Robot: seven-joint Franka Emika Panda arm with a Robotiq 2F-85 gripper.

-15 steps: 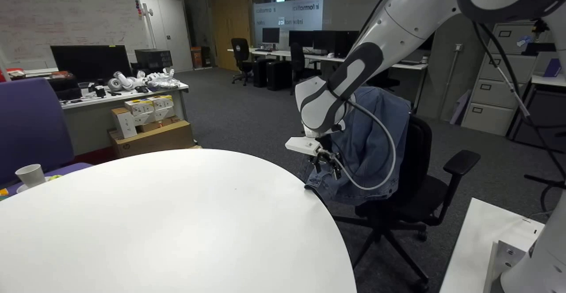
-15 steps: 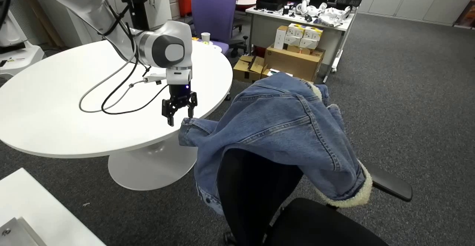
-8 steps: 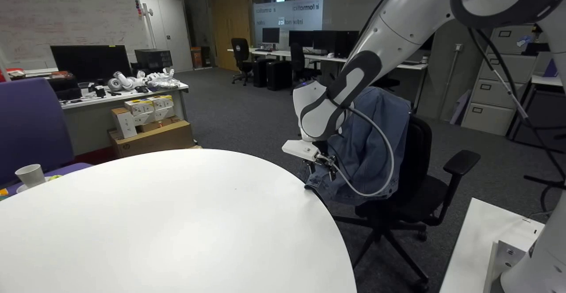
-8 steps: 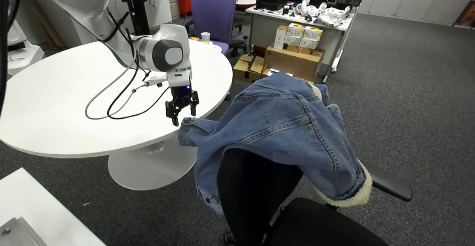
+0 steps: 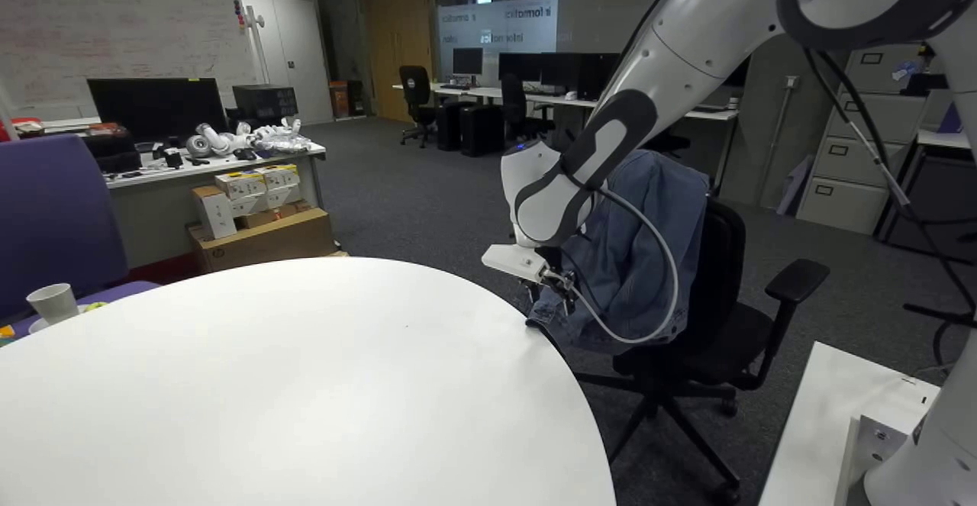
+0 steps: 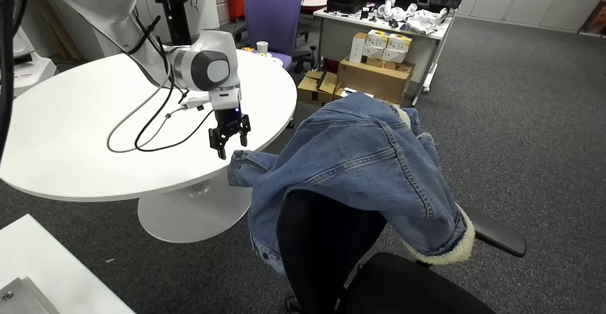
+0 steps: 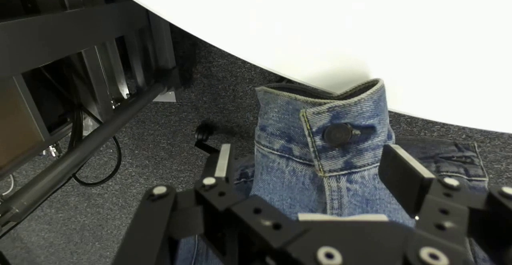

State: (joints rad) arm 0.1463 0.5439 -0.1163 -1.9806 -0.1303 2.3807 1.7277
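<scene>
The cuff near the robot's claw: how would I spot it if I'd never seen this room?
Find the round white table, then the black chair beside it, with a denim jacket draped over its back. Follow the sleeve pointing toward the table, near the open gripper. Its end is the cuff, fastened with a dark button, unlike the jacket's fluffy cream edge.
</scene>
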